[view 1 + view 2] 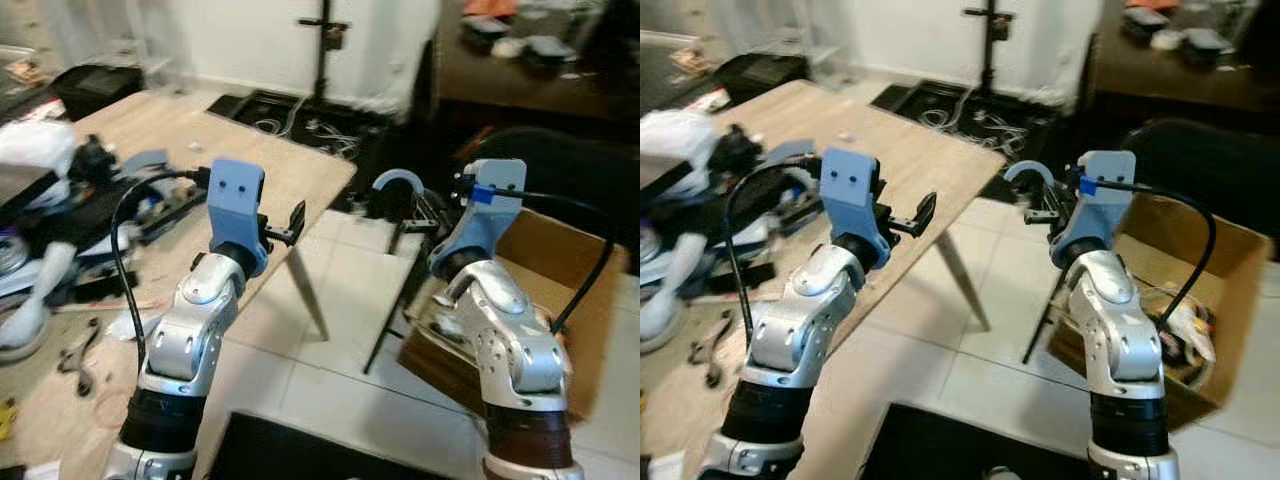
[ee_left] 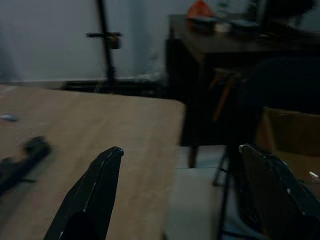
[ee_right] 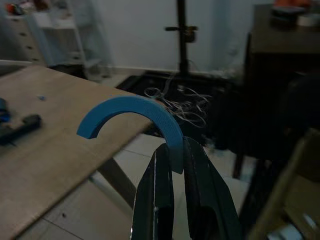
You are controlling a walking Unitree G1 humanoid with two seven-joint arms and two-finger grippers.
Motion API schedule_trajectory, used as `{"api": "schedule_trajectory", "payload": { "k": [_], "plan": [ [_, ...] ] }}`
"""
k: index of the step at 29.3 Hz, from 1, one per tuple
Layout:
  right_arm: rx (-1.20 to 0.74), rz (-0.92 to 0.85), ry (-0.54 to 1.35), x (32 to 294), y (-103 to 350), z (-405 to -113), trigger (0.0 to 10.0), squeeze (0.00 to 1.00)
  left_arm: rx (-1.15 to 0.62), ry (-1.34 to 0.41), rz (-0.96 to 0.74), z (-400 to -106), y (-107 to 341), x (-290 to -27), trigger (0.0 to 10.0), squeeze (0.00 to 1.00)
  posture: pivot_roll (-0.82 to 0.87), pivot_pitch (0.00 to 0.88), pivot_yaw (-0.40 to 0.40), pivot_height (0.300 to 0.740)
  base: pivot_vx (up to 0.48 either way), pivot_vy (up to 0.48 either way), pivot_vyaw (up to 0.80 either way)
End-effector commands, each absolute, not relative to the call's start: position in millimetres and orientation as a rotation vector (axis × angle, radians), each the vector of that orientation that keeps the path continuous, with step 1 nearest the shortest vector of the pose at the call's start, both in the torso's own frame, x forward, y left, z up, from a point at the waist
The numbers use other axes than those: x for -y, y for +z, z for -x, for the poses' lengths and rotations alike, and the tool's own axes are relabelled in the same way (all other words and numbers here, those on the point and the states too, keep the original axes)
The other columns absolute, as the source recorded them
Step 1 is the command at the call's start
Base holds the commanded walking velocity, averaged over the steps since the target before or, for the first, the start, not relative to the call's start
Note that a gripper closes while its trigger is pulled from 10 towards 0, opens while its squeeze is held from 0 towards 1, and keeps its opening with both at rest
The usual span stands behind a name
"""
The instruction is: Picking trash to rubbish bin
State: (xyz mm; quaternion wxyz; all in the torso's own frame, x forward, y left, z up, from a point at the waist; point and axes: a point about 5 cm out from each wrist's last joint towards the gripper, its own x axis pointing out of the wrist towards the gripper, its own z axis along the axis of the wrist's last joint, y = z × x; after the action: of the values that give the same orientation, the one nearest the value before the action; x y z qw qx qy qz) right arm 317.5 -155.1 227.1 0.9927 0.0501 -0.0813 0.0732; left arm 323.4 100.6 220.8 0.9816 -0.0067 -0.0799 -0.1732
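A wooden table [image 1: 270, 170] ends at tiled floor [image 1: 340, 350], with a cardboard box [image 1: 570, 290] beyond. The left gripper [image 1: 285, 228] hovers released near the table edge. The right gripper [image 3: 172, 160] pinches a blue curved plastic piece [image 3: 132, 112] above the gap.

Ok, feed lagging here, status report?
Right gripper shut on blue curved piece, above floor near cardboard box. Left gripper open, empty, over wooden table. Path clear.

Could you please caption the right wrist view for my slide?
Right gripper clamping a blue curved piece above the floor.
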Motion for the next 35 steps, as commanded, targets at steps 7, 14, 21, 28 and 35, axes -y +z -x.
{"api": "schedule_trajectory", "payload": {
  "k": [7, 14, 21, 28, 35],
  "plan": [
    [0.139, -0.099, 0.125, 161, 222, -314, 10.0, 0.00, 0.132, -0.353, 0.013, -322, 212, -100, 10.0, 0.00, -0.01, 0.124, 0.047, 0.740, 0.000, 0.000, -0.80],
    [0.095, -0.089, 0.066, 172, 212, -310, 10.0, 0.00, 0.100, -0.358, 0.001, -321, 202, -100, 10.0, 0.00, -0.02, 0.128, 0.054, 0.740, 0.000, 0.000, -0.80],
    [0.069, -0.076, 0.043, 180, 206, -305, 10.0, 0.00, 0.056, -0.359, -0.013, -317, 187, -103, 10.0, 0.00, -0.02, 0.127, 0.057, 0.740, 0.000, 0.000, -0.80],
    [0.023, -0.068, 0.006, 188, 195, -298, 10.0, 0.00, 0.030, -0.372, -0.008, -312, 179, -101, 10.0, 0.00, -0.02, 0.127, 0.057, 0.740, 0.000, 0.000, -0.80],
    [0.020, -0.086, -0.011, 190, 194, -297, 10.0, 0.00, 0.010, -0.345, -0.016, -312, 176, -102, 10.0, 0.00, -0.03, 0.125, 0.060, 0.740, 0.000, 0.000, -0.80]
  ]
}}
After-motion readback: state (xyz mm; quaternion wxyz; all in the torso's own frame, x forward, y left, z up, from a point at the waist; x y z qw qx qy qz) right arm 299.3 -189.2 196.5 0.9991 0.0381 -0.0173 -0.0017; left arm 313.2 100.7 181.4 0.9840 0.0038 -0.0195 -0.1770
